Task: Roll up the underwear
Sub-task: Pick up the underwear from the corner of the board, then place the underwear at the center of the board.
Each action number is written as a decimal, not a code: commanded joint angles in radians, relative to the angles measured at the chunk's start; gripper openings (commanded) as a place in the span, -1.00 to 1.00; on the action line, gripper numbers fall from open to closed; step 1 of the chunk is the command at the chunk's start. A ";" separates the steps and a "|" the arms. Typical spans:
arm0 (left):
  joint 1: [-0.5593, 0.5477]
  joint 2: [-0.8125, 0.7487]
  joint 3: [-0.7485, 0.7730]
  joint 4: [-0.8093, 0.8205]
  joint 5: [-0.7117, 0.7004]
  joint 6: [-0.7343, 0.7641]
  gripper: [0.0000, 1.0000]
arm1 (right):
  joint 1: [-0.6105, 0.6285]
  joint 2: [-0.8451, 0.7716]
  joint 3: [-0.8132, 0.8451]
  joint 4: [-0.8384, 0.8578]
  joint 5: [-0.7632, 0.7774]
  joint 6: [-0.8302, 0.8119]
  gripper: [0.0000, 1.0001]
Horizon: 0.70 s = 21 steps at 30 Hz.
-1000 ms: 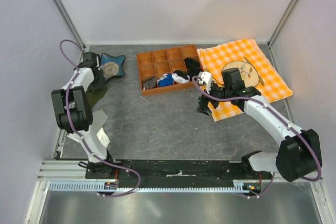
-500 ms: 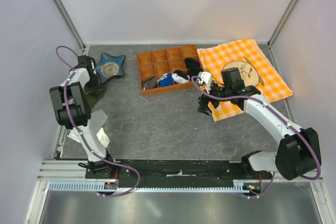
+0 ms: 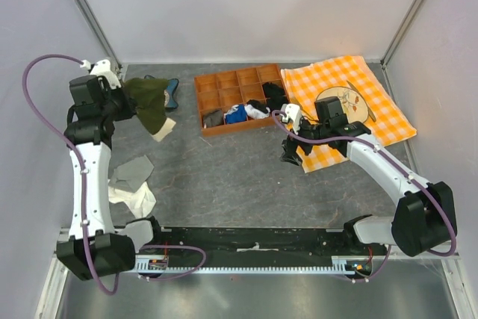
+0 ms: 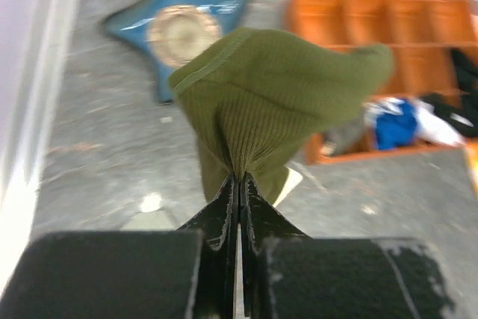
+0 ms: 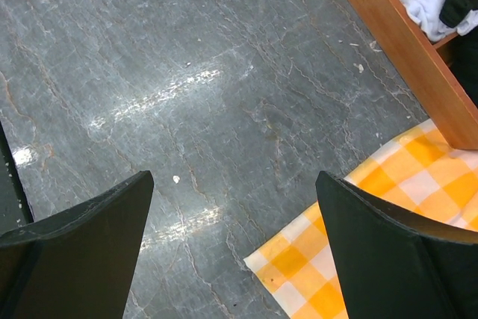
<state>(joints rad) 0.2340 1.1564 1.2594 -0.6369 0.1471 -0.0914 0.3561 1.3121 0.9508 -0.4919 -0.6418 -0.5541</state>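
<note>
Grey table [image 3: 239, 177] — orange tray [image 3: 224, 131], checked cloth [image 3: 388, 113], star dish [image 4: 183, 35], pale rags [image 3: 133, 184]

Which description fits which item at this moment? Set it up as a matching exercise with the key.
Items:
1. underwear
2. left hand
3. right hand
4. orange tray

Descriptions:
A. open, over bare table beside the checkered cloth corner
B. holds small garments in its compartments
C. olive green, bunched and pinched at one spot
D. shut on green fabric

Pairs: 1-C, 2-D, 3-A, 4-B
</note>
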 commanded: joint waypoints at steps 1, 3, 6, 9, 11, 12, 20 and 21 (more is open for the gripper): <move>-0.083 -0.047 0.023 -0.044 0.382 -0.079 -0.97 | -0.003 -0.022 0.040 -0.025 -0.085 -0.079 0.96; -0.203 -0.076 0.041 -0.053 0.431 -0.093 -0.97 | -0.017 -0.039 0.039 -0.048 -0.122 -0.118 0.96; -0.417 -0.110 0.046 -0.047 0.433 -0.148 -0.97 | -0.064 -0.079 0.032 -0.071 -0.206 -0.157 0.96; -0.606 -0.127 0.005 0.032 0.448 -0.260 -0.97 | -0.127 -0.120 0.020 -0.088 -0.289 -0.175 0.96; -0.742 -0.136 -0.052 0.136 0.444 -0.345 -0.97 | -0.161 -0.145 0.014 -0.089 -0.321 -0.173 0.96; -0.789 -0.135 -0.070 0.167 0.425 -0.370 -0.97 | -0.195 -0.152 0.009 -0.089 -0.344 -0.173 0.96; -0.882 0.079 -0.419 0.618 0.393 -0.611 -0.97 | -0.258 -0.177 -0.020 -0.082 -0.355 -0.179 0.96; -0.875 0.119 -0.436 0.629 0.372 -0.617 -0.97 | -0.258 -0.175 -0.032 -0.079 -0.354 -0.185 0.96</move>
<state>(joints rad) -0.6685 1.1061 0.9478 -0.2226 0.5598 -0.5423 0.1043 1.1458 0.9459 -0.5804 -0.9405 -0.6994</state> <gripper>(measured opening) 0.025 0.982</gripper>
